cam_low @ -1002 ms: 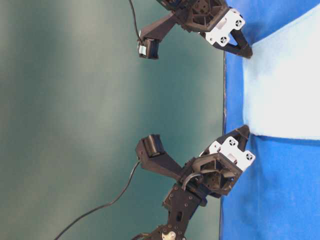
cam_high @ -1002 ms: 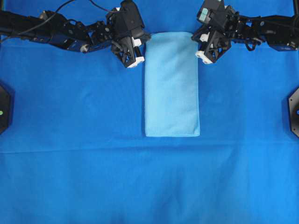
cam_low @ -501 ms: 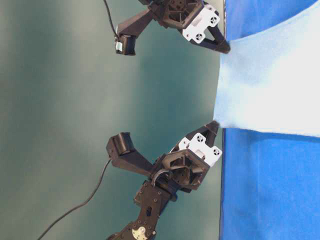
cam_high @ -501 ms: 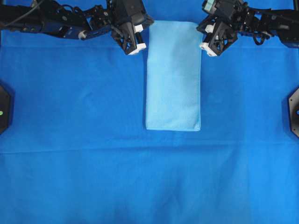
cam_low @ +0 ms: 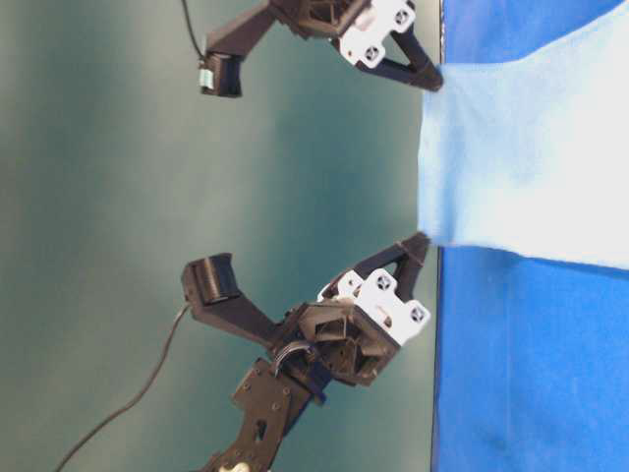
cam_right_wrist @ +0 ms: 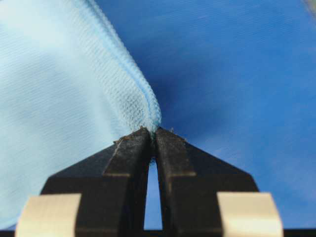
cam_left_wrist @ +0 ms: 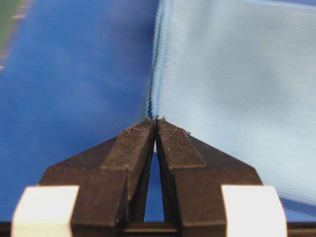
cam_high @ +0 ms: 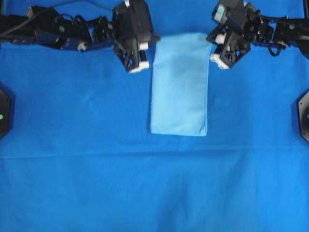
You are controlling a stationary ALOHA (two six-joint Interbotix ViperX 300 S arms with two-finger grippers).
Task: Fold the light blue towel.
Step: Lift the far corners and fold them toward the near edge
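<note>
Robot test bench in a lab

The whole surface is draped in a deep royal-blue cloth [cam_high: 96, 183], with one black arm reaching in at 10 o'clock [cam_high: 53, 33] and another at 2 o'clock [cam_high: 285, 35]. Black mounts sit at 9 o'clock [cam_high: 4, 112] and 3 o'clock [cam_high: 304, 115], and the table-level view shows a plain green backdrop [cam_low: 108, 197] and a loose black cable [cam_low: 118, 413].

Bright, even light, faint shadows; wrist views blurred beyond the fingertips.
</note>
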